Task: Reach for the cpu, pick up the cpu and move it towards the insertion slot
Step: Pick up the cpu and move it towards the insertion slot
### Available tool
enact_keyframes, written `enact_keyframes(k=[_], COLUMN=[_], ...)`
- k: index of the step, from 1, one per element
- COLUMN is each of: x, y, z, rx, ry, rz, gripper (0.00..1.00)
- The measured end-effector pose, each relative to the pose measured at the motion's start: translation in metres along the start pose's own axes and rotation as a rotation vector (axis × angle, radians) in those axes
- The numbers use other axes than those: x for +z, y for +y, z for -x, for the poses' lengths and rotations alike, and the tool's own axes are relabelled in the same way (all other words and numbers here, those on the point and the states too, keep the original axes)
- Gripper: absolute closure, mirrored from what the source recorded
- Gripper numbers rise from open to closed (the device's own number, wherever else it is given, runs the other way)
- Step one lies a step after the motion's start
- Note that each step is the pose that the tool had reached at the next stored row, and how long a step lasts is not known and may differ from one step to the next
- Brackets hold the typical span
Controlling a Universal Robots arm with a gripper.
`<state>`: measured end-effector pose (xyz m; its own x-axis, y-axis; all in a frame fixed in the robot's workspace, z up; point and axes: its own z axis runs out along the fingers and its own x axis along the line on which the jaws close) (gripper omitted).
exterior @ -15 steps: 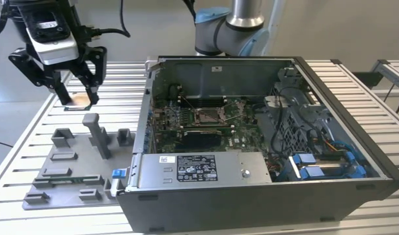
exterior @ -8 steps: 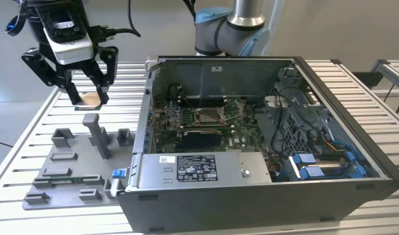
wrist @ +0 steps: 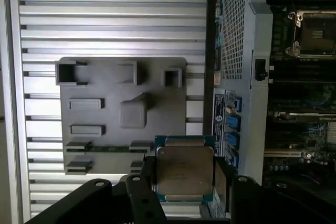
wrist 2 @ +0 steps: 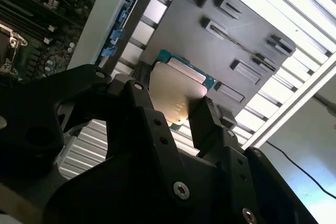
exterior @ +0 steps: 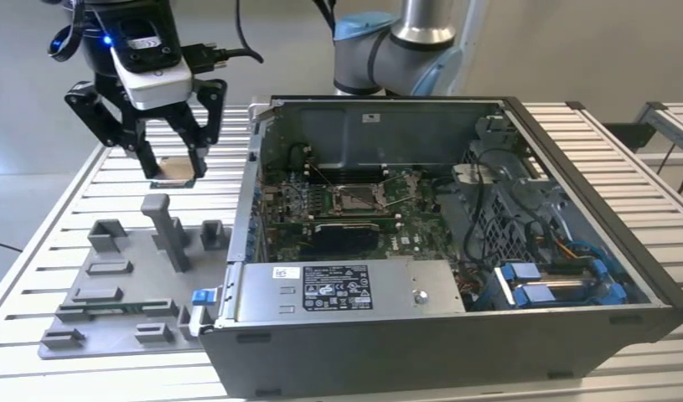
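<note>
Gripping the cpu [exterior: 174, 169] between the two black fingers of the claw [exterior: 173, 172], held up in the air, well above the slatted counter [exterior: 50, 209] and over the grey fixture plate [exterior: 106, 293]. In the exterior view, hanging toward that view's left, outside the open computer case [exterior: 453, 251], with the chip level between the fingertips [exterior: 153, 164]. In both wrist views, showing the cpu's [wrist: 185, 170] pale metal top and thin green-tan edge, pinched on two opposite sides, flat face turned to the cameras.

Resting inside the case, on the motherboard and well apart from the claw toward the exterior view's right: the insertion slot [exterior: 356, 198], a small square socket with a silver frame and brownish centre.

Carrying well here, by judgement, meaning keeping the chip level, keeping the squeeze on its edges rather than its face, and lifting high enough to clear the case's near wall [exterior: 255, 167] before crossing over. Going slowly also seeming wise, since a tilt or slip could drop the part onto the fixture blocks below. Lining the chip's square outline up with the socket's square frame during the crossing likely sparing any later twisting.

Arm pose: wrist pointing straight down, claw vertical, black linkages splayed above the fingers, cable trailing from the upper body [exterior: 134, 42], the arm's silver and blue base joint [exterior: 397, 42] standing behind the case.
</note>
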<state>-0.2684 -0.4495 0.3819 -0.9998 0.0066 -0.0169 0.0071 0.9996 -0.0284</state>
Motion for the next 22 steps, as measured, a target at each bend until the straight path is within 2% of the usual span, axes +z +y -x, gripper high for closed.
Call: enact_keyframes(k=[11, 22], x=[0.0004, 0.0011], y=[0.0002, 0.0005], z=[0.0245, 0.0655], rx=[0.000, 0.000], ry=[0.0004, 0.0012], rz=[0.0000, 0.0000], gripper=[1.00, 1.00])
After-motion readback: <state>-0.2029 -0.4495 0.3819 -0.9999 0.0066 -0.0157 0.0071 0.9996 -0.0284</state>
